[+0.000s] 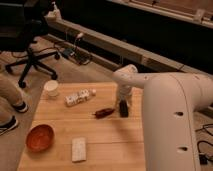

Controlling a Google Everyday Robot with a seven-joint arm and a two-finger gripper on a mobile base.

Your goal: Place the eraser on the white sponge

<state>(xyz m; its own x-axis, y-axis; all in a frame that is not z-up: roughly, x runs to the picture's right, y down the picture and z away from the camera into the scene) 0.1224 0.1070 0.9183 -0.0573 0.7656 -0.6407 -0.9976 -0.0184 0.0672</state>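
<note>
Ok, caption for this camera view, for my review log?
Gripper low over the wooden table beside a reddish-brown object; white sponge lies apart near the front edge.

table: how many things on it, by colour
white: 3 (cup, bottle, sponge)
reddish-brown: 2 (bowl, long object)
black: 1 (eraser)
total: 6
gripper is at the eraser

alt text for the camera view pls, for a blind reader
White robot arm reaches from the right, its gripper down at the wooden table beside a reddish-brown object. The white sponge lies near the front edge, apart from it; a red bowl, cup and dotted bottle sit left.
</note>
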